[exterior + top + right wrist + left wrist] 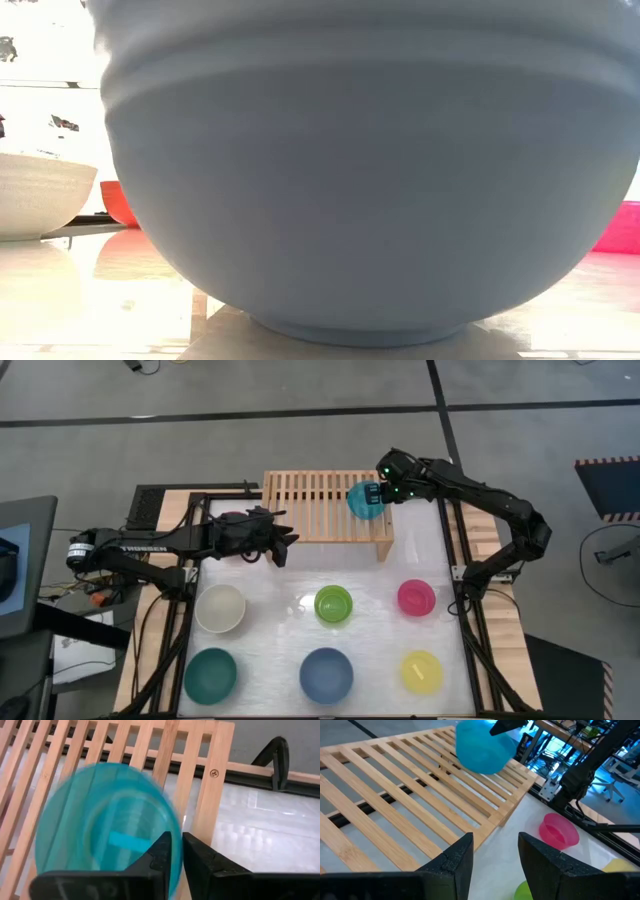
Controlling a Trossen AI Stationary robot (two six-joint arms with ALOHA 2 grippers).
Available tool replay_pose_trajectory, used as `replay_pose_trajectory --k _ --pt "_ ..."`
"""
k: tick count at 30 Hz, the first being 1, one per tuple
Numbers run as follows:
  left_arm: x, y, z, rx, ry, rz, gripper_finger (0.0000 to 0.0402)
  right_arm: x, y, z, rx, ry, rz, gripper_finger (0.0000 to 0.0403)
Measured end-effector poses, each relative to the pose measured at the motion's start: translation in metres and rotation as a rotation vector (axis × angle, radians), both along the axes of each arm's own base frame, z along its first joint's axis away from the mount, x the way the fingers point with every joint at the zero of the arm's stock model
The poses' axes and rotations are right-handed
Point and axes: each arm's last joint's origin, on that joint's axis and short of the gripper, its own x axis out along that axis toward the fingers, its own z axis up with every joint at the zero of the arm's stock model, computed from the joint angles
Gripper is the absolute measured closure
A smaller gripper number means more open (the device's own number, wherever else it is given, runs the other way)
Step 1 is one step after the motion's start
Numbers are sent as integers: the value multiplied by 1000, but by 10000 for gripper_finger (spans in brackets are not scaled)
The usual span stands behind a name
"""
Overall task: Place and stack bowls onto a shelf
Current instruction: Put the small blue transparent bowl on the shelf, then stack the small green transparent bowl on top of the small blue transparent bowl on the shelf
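Observation:
The light-wood shelf (320, 510) stands at the table's far middle. My right gripper (380, 493) is shut on the cyan bowl (363, 499) on the shelf's right end; the bowl also shows in the left wrist view (482, 747). My left gripper (286, 546) is open and empty at the shelf's near left edge, its fingers (462, 857) over the table. The red bowl (231, 517) is mostly hidden under my left arm. The cream (220, 608), lime green (334, 604), magenta (416, 597), dark green (210, 674), blue (326, 674) and yellow (421, 671) bowls rest on their bases on the table. My right gripper pinches the cyan bowl's rim (171, 837) between its two fingers, one on each side of the wall. The fingers come from the table's right side, slanting down. The bowl is upright and set down on the shelf's slats.
The blue bowl (370, 180) fills the low view, with the cream bowl (40, 190) and red bowl (120, 205) beside it and the magenta bowl (620, 228) at the other side. Black frame rails (470, 560) run along the table's sides.

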Motion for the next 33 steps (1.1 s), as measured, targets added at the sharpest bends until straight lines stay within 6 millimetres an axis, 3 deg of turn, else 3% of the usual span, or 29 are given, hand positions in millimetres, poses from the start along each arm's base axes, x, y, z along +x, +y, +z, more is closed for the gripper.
replay_pose_trajectory --k 9,15,22,27,33 --pt "0 1 0 -8 -8 31 262 -1 -1 3 -24 -4 24 231" --pt "0 -1 -1 -19 -4 17 262 -12 11 23 -87 -80 37 200" --pt "2 -13 -2 -41 -9 -23 262 -41 55 48 -138 -61 80 206" --pt "9 -36 -6 -87 -10 -95 262 -58 94 55 -139 -40 51 210" --pt "37 -67 -46 -101 157 -239 262 -63 123 56 -130 -74 48 211"
